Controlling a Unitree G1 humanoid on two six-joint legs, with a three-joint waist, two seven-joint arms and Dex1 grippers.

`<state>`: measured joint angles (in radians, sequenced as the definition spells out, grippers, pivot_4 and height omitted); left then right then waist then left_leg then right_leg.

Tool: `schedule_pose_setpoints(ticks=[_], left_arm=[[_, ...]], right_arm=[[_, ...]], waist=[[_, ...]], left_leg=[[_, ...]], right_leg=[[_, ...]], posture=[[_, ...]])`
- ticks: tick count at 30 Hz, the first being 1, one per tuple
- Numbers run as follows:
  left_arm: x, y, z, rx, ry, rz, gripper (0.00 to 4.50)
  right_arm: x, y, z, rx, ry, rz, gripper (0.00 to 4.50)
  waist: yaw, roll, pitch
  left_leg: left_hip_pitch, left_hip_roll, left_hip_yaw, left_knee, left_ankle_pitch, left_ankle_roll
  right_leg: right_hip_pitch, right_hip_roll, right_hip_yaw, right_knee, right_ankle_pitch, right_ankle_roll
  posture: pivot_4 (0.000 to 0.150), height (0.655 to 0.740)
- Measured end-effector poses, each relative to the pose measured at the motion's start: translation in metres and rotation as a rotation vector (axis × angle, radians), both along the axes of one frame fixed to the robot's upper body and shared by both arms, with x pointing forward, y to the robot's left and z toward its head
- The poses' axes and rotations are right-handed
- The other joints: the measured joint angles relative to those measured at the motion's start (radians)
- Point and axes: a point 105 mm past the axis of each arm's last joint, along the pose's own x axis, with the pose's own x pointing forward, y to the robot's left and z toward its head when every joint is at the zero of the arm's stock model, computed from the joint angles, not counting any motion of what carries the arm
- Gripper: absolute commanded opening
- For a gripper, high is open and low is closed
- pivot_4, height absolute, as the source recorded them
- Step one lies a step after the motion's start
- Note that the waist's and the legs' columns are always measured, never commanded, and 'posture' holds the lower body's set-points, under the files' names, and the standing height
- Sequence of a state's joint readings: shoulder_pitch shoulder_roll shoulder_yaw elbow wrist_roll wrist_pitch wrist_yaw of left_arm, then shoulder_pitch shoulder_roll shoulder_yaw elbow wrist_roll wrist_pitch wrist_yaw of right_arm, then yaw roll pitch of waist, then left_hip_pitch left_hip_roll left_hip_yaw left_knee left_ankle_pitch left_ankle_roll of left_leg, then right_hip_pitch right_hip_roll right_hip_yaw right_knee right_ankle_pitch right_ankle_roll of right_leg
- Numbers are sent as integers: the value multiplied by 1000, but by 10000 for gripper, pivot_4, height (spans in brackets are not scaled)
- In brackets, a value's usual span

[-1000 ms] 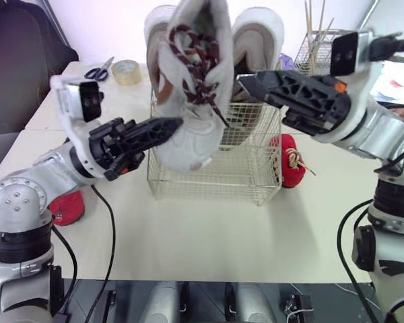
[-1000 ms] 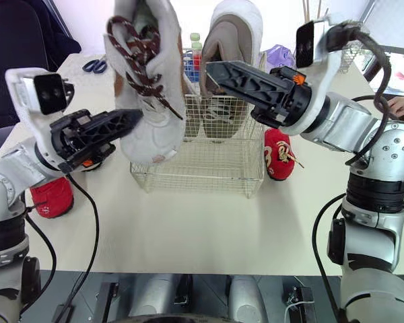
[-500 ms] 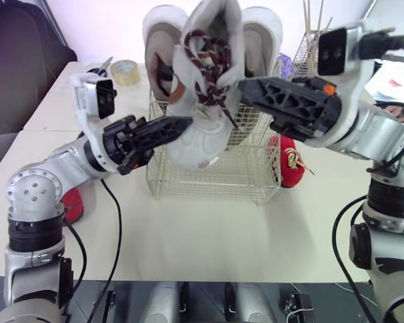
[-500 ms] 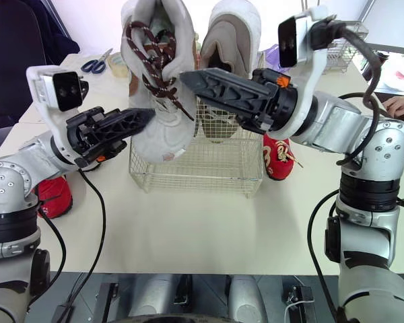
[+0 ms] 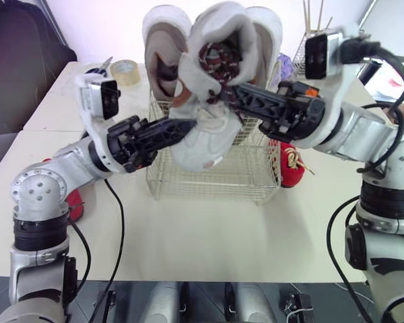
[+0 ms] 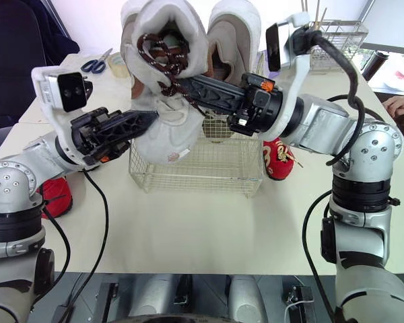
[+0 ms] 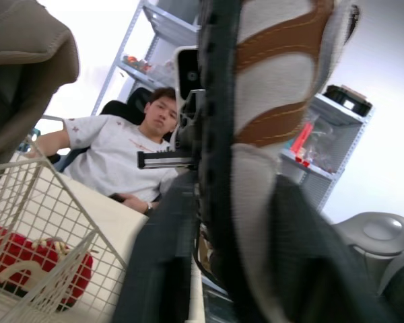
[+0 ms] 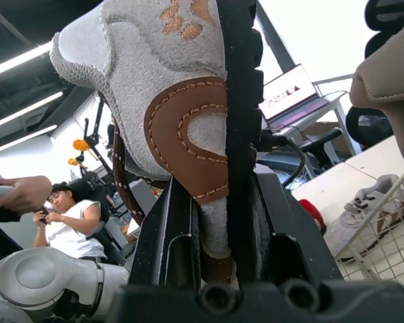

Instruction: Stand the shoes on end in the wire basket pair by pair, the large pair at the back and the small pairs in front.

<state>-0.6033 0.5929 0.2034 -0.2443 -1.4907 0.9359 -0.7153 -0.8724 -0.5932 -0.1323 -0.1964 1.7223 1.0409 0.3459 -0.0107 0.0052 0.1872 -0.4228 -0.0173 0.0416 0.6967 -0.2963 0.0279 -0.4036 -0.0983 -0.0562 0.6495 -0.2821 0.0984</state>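
Note:
A large grey shoe with dark red laces hangs over the wire basket, its opening tipped toward me. My right gripper reaches in from the right and is shut on its sole and heel side. My left gripper comes from the left, low on the shoe, and the sole sits between its fingers, both touching. Two pale large shoes stand on end at the back of the basket.
One small red shoe lies right of the basket, another beside my left arm. Tape and scissors sit at the back left, a wire rack at the back right. A person's hand rests at the right edge.
My right gripper moved in from the right and closed on the grey shoe. The shoe tipped so its opening faces me. The left arm shifted slightly toward the basket.

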Motion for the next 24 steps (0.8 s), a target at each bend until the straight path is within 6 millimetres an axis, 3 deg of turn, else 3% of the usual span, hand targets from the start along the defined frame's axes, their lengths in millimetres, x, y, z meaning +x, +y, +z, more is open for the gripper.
schedule_pose_setpoints(ticks=[2, 9, 13, 18, 24], left_arm=[[4, 3, -2, 41, -8, 46, 39931], [5, 28, -12, 211, -5, 199, 39931], [-9, 35, -19, 358, -32, 266, 39931], [-36, 29, -15, 454, -78, 265, 39931], [-54, 25, -17, 466, -39, 247, 39931]], right_arm=[[1, 0, 2, 11, -36, -15, 3987], [16, -27, 22, 48, -278, -153, 3987], [32, -47, 26, 21, -364, -208, 3987], [63, -74, 16, -19, -445, -295, 3987], [75, -84, 0, -84, -540, -289, 3987]], waist=[[0, 0, 0], [1, 0, 0], [-1, 0, 0], [-2, 0, 0], [-4, 0, 0]], left_leg=[[0, 0, 0, 0, 0, 0], [-1, 0, 0, 0, 0, 1], [-1, 0, 0, 0, 0, 1], [-1, 0, 0, 0, 0, 0], [1, 0, 0, 0, 0, 0]], right_leg=[[0, 0, 0, 0, 0, 0], [-2, 0, 0, 0, 0, 0], [-2, 0, 1, -1, 0, 0], [-2, -2, 2, -1, 0, 0], [0, -3, 2, 0, 0, 0]], posture=[[1500, 7400], [1500, 7400], [1500, 7400], [1500, 7400], [1500, 7400]])
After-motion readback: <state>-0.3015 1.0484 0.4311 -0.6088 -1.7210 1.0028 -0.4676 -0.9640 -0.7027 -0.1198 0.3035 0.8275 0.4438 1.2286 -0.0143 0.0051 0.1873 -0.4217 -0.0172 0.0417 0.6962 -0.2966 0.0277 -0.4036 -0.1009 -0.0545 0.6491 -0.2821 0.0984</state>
